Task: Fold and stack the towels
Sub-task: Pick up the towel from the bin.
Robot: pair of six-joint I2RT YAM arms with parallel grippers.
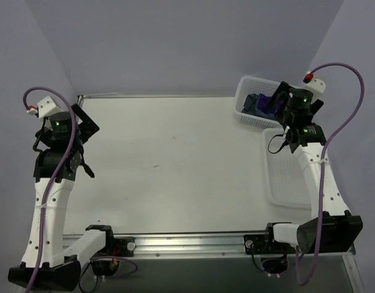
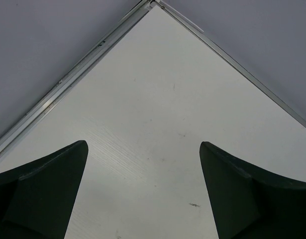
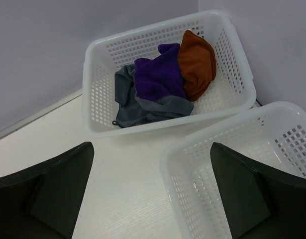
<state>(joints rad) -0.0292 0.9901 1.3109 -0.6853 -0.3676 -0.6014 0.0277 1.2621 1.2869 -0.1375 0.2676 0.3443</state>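
The three towels lie crumpled together in the far basket (image 3: 95, 55) — the purple towel (image 3: 160, 74) on top, the grey towel (image 3: 128, 99) beneath it, the orange towel (image 3: 197, 64) at the right end. The right gripper (image 3: 152, 149) hangs just short of that basket, fingers spread wide, holding nothing. The left gripper (image 2: 143, 144) is well apart from them, over the table (image 2: 153, 99) — also spread wide.

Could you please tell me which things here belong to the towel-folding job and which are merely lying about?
Belong to the job: purple towel, blue-grey towel, orange-brown towel, white basket holding them.
Just lying about: second white basket beside it.
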